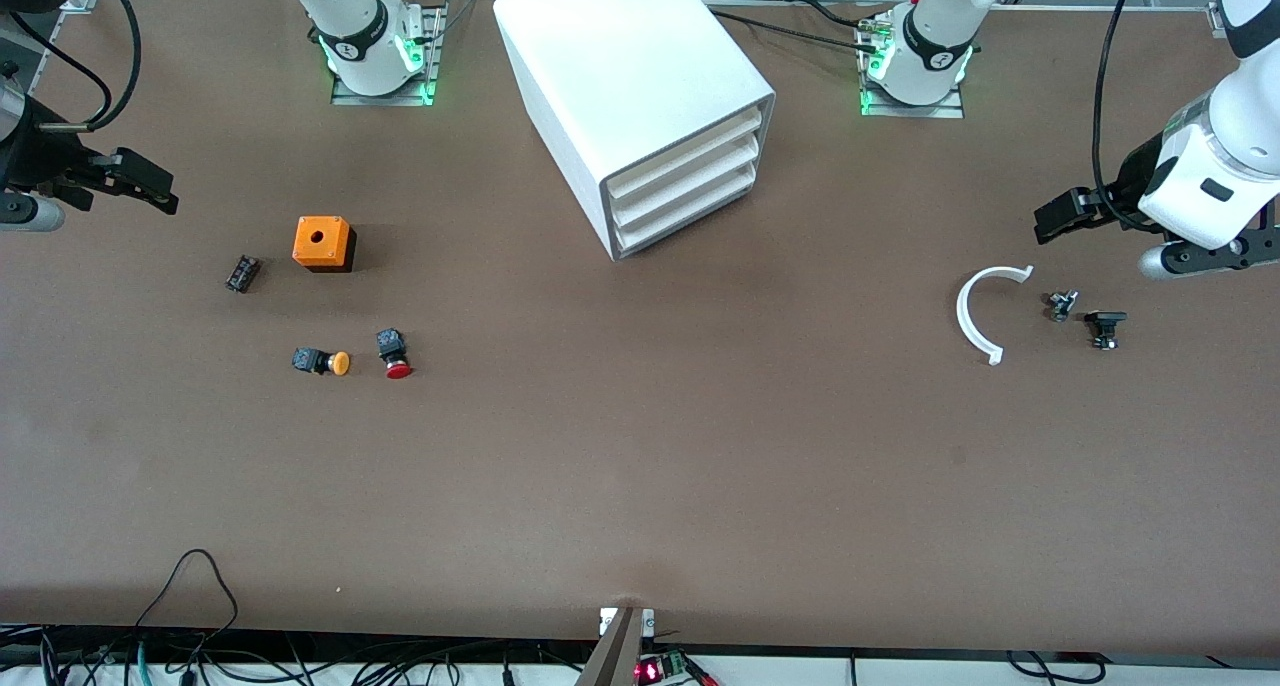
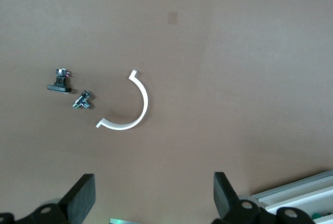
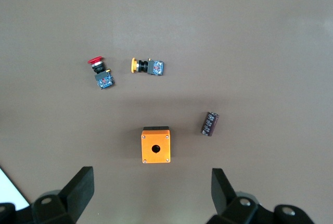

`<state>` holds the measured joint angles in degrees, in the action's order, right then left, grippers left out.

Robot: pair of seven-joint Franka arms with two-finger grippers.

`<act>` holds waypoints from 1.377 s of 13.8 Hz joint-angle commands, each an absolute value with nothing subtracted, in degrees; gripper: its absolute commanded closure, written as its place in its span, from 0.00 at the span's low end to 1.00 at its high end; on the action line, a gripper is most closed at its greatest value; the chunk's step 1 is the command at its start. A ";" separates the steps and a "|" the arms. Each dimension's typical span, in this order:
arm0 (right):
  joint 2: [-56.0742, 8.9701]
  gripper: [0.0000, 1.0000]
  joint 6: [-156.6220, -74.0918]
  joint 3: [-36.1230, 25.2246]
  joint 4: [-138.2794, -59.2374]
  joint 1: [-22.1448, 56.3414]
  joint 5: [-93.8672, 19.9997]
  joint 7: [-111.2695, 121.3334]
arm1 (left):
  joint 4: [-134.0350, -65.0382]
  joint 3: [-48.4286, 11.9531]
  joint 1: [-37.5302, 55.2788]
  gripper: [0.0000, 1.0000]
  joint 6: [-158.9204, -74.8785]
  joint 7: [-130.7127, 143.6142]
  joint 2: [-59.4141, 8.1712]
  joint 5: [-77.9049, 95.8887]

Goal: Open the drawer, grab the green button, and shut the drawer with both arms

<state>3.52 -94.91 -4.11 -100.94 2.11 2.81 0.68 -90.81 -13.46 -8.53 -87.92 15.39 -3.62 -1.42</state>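
Note:
The white cabinet stands at the middle of the table near the arms' bases. Its three tray drawers are all shut; the drawer is the lowest. The green-capped button is mostly hidden from view. My left gripper hangs open and empty over the left arm's end of the table, near a white curved strip; in the left wrist view its fingers stand wide apart. My right gripper hangs open and empty over the right arm's end; it also shows in the right wrist view.
Toward the right arm's end lie an orange box with a hole, an orange-capped button, a red-capped button and a dark cylinder. Toward the left arm's end lie a white curved strip and two small parts.

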 commanded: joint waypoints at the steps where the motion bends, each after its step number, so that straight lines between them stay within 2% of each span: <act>1: 2.90 0.00 -93.87 -4.04 -99.76 1.76 2.90 1.58 | -89.38 -13.53 -8.44 0.00 -86.22 13.80 -4.05 -1.23; 14: 2.90 0.00 -92.99 -4.04 -99.76 1.76 2.90 1.67 | -88.51 -13.62 -8.35 0.00 -86.22 14.41 -4.57 -1.05; 17: 2.90 0.00 -92.99 -4.04 -99.76 1.76 2.90 1.58 | -89.38 -13.80 -6.43 0.00 -85.96 13.98 -8.60 -2.02; 19: 2.99 0.00 -92.38 -3.96 -99.76 1.76 2.90 1.41 | -89.21 -13.80 -5.11 0.00 -85.96 14.24 -8.61 -2.46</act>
